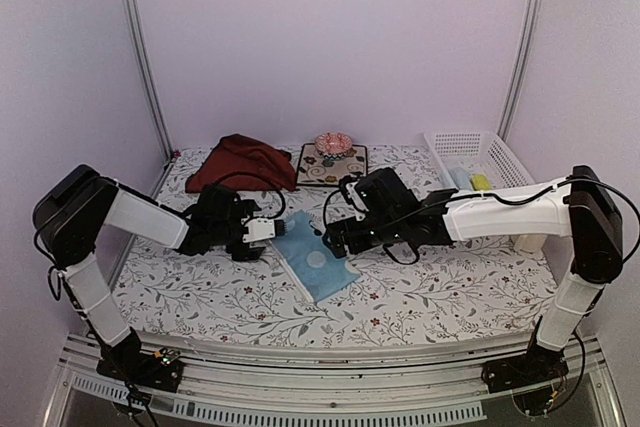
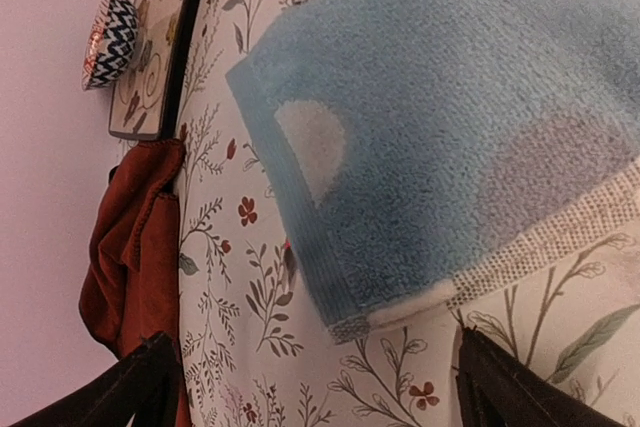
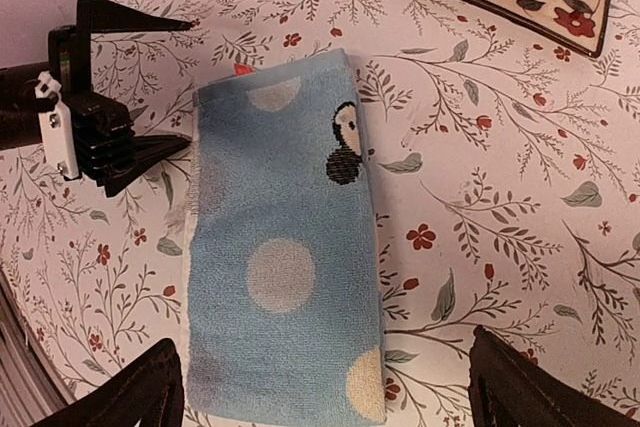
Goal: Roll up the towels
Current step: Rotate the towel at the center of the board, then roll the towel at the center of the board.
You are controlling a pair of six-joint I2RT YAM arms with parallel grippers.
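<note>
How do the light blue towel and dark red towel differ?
The light blue towel has white dots and a cartoon print; the dark red towel is plain. The light blue towel lies flat in the middle; the dark red towel sits bunched at the back. Both are unrolled.

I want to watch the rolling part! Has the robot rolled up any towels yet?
Not yet. The blue dotted towel lies flat, with the left end effector and right end effector both open by it, holding nothing. The red towel sits crumpled at the back, and small towels wait in the basket.
</note>
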